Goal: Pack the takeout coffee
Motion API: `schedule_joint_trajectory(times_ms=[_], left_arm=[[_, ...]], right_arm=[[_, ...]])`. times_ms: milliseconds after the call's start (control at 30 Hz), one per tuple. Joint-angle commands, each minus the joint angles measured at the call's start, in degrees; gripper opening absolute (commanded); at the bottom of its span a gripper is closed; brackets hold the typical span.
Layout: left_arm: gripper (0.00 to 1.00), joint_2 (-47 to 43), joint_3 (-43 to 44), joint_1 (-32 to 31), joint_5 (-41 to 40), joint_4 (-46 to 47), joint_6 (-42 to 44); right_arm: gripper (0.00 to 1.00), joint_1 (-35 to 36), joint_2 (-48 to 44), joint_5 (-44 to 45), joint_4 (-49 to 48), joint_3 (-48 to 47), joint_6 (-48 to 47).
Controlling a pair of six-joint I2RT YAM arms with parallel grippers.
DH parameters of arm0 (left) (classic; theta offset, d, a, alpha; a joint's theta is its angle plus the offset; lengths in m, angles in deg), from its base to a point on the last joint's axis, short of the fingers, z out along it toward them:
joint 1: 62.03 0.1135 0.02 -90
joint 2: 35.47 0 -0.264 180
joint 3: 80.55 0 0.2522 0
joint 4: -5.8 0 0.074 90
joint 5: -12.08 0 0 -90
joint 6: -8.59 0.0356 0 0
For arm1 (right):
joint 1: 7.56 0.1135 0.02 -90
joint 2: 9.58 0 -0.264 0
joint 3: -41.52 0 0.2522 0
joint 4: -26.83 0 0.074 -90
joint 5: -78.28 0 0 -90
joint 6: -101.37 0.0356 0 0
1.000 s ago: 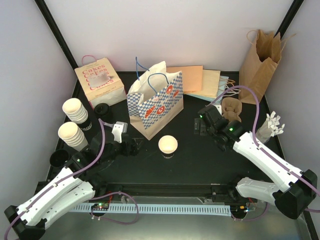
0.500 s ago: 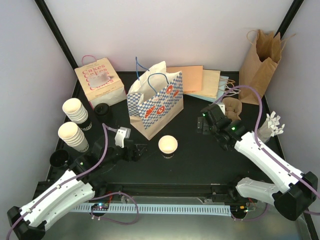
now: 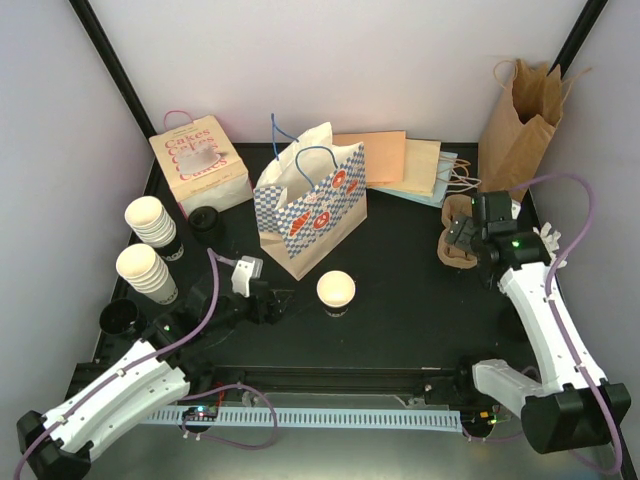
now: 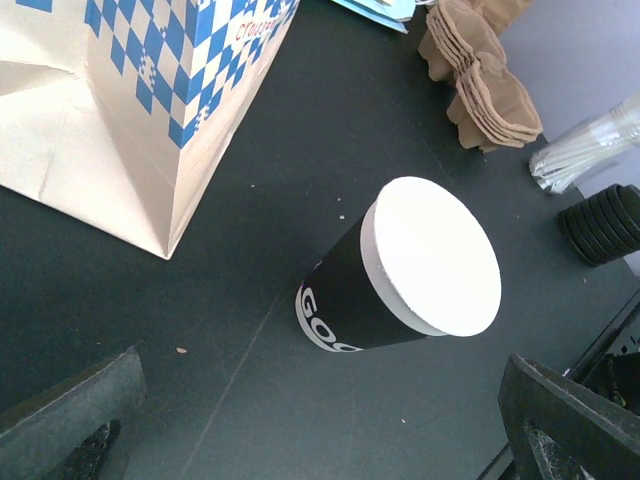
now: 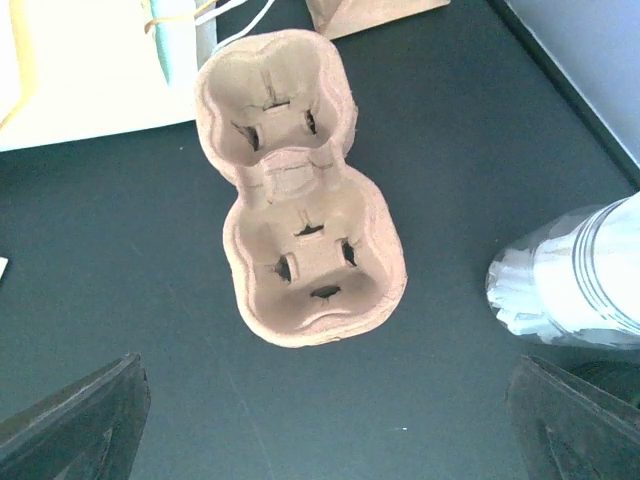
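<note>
A lone cream-white paper cup in a black sleeve (image 3: 336, 292) stands upright on the black surface (image 3: 400, 310), just in front of the blue-and-white checked paper carrier bag (image 3: 312, 205). The left pincer (image 3: 278, 303) hovers to the cup's left with its fingers (image 4: 70, 420) spread wide. In the left wrist view the cup sits ahead of the gap between them, apart from both and touching neither. White letters on the sleeve read "GOO" before curving out of sight. The red print on the bag is too small to read. The pink-and-cream cardboard box (image 3: 199, 160) at the back left carries the word "Cakes" several times. Two stacks of cream-white ribbed paper cups (image 3: 150, 220) stand along the left edge, with a round black plastic lid (image 3: 205, 218) beside the nearer-to-box stack. The right pincer (image 3: 458, 240) hangs over a brown moulded-pulp two-cup carrier (image 5: 295, 190) at the right side. Its fingers (image 5: 75, 420) are also wide apart, holding nothing, with the carrier ahead of the gap.
</note>
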Motion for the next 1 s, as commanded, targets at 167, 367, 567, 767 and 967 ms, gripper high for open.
schedule_joint_trajectory(times_ms=[167,367,567,767,967], left_arm=[[0.99,0.5,1.2,0.4,2.6,2.2,2.3],[0.99,0.9,1.0,0.4,3.1,2.8,2.9],[0.99,2.1,1.6,0.4,3.9,3.2,3.3],[0.99,2.3,1.8,0.4,4.0,3.5,3.7],[0.99,3.5,1.8,0.4,5.1,4.5,3.4]], right_arm=[[1.0,-1.5,2.3,5.0,8.2,-10.7,1.4],[1.0,-1.6,5.1,8.9,16.0,-14.0,6.6],[0.85,-1.5,8.2,7.9,19.8,-14.4,6.9],[0.85,1.4,4.0,4.1,20.4,-10.2,6.8],[0.87,9.2,3.4,4.2,20.6,-4.4,12.7]])
